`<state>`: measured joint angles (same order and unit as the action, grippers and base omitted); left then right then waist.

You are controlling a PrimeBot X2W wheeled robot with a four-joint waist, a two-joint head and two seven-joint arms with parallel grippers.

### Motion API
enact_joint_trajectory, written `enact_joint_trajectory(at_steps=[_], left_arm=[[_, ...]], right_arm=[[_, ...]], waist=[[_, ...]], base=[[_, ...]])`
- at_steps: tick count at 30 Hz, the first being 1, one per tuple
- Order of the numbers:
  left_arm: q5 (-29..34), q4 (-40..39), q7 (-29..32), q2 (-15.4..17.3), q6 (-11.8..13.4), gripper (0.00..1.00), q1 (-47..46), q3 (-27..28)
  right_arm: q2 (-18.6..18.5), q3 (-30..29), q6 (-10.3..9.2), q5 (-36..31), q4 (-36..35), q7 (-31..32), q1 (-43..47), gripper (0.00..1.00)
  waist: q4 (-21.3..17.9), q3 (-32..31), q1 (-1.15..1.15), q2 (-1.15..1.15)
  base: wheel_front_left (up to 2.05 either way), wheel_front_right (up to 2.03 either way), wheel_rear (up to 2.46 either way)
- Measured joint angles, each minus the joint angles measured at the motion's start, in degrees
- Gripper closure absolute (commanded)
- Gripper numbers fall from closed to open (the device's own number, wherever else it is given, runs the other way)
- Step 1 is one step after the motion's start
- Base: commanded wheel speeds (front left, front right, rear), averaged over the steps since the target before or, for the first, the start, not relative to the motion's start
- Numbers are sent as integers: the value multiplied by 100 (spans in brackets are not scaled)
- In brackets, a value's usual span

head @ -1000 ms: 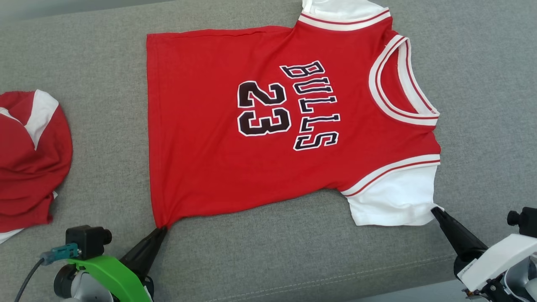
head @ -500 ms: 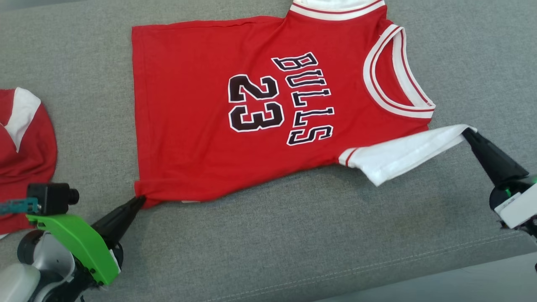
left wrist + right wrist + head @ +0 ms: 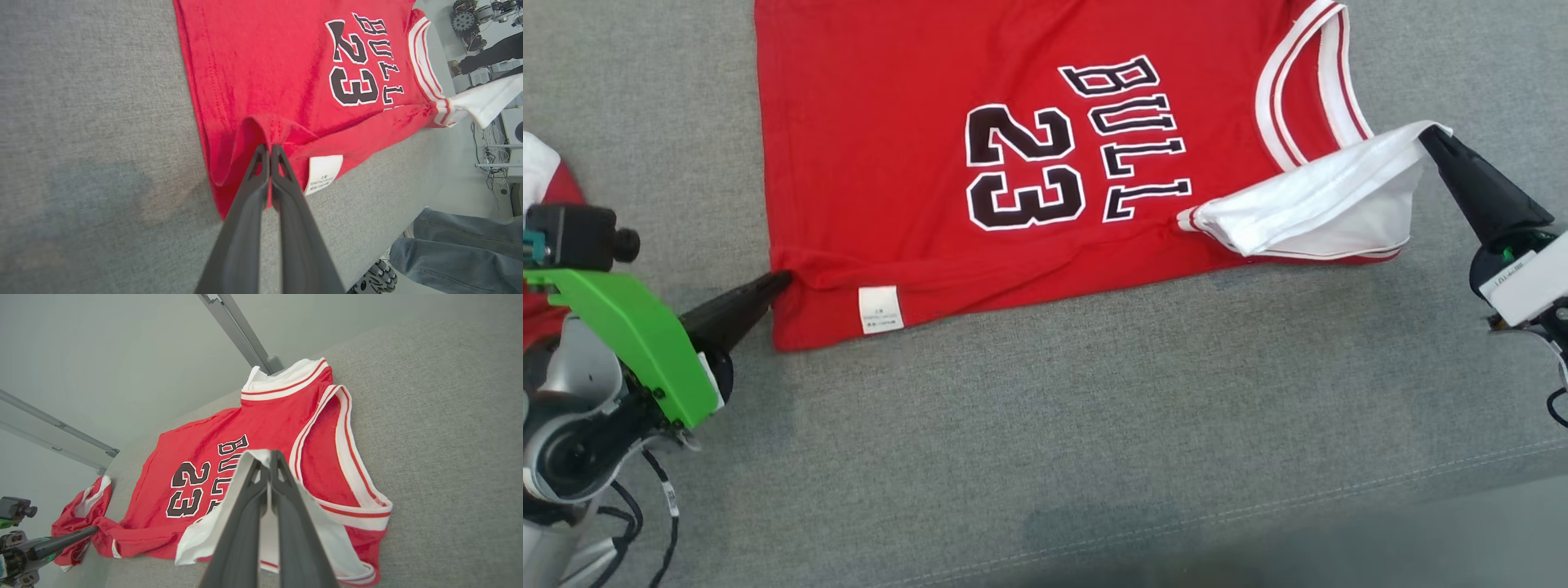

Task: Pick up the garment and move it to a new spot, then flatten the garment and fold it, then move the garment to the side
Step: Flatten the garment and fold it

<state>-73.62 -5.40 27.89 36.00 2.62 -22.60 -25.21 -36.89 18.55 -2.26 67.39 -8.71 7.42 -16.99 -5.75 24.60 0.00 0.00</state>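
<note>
Two grippers hold one red jersey.

**Head view.** The jersey lies spread on the grey cushion across the upper middle of the frame, with the "23" print facing up.
- The left gripper, at middle left, is pinched tight on the lower-left hem corner.
- That edge is turned over, and a white care label shows just right of the tip.
- The right gripper, at upper right, is clamped on the white sleeve — the sleeve is lifted and drawn across the red body just below the neckline.
- A second red-and-white garment shows at the left edge, apart from the jersey.

**Left wrist view.** The two fingers are pressed together at centre frame, and their tips grip a raised fold of red hem.
- The care label hangs just right of them.
- The jersey fills the upper middle and right.
- A person's leg in jeans stands at the lower right, beyond the cushion's edge.

**Right wrist view.** The fingers are closed on the sleeve's white edge at centre, and the cloth drapes down on both sides of them.
- The jersey runs from centre to lower left, with its neckline right of the fingers.
- At lower left the left gripper's dark tip meets the hem — the second garment lies just behind it.
</note>
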Motion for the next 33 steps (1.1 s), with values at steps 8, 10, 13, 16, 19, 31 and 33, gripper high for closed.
enact_joint_trajectory(at_steps=[8,10,13,16,19,31,33], left_arm=[[79,188,347,98,105,100,-612,-4],[89,231,382,93,138,100,-742,-7],[222,389,438,71,170,100,-877,-47],[265,568,442,-23,221,100,-892,-76],[265,680,536,-100,238,92,-893,-160],[446,1140,348,-376,296,0,-1082,-199],[486,1223,249,-417,298,0,-1079,-152]], right_arm=[[164,218,-98,-188,501,191,-607,100],[202,224,-133,-196,583,207,-684,100],[277,257,-134,-253,755,223,-847,100],[327,261,-138,-347,889,220,-977,100],[355,305,-138,-399,1013,222,-1096,100],[479,368,-192,-947,1685,-165,-1517,0],[530,400,-189,-1051,1767,-276,-1516,0]], waist=[[-17,286,0,0],[-23,332,0,0],[-31,384,0,0],[-42,403,0,0],[-46,419,0,0],[36,425,0,0],[45,383,0,0]], base=[[0,0,0],[0,0,0],[0,0,0],[0,0,0],[0,0,0],[0,0,0],[0,0,0]])
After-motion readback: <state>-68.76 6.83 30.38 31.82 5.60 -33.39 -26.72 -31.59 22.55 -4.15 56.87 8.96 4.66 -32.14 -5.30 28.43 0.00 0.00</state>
